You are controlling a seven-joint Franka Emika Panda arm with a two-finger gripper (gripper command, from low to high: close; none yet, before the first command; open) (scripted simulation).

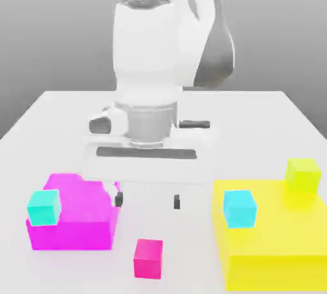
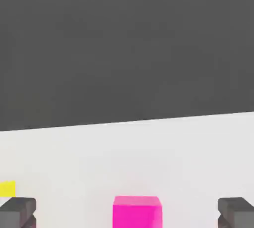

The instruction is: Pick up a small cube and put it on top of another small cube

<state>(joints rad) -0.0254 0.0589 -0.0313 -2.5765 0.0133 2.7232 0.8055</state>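
- Plain grey background rises behind a white counter (image 1: 191, 110), whose far edge runs straight across behind the arm (image 1: 145, 50).
- The pincer (image 1: 148, 201) hangs above the counter, wide apart and holding nothing, with its two tips clear of each other.
- The small magenta-pink cube (image 1: 148, 259) sits on the bare counter, well forward of the far edge, between the two big blocks and touching neither.
- Toward the counter's edge on the exterior view's left lies a large flat magenta block (image 1: 80, 229), with a small teal cube (image 1: 45, 208) at its outer side.
- Toward the counter's edge on the exterior view's right lies a larger yellow block (image 1: 274, 238).
- A small cyan cube (image 1: 239, 209) rests on the yellow block, near its inner side.
- A lime cube (image 1: 303, 175) stands by that block's far side, apart from the cyan one.
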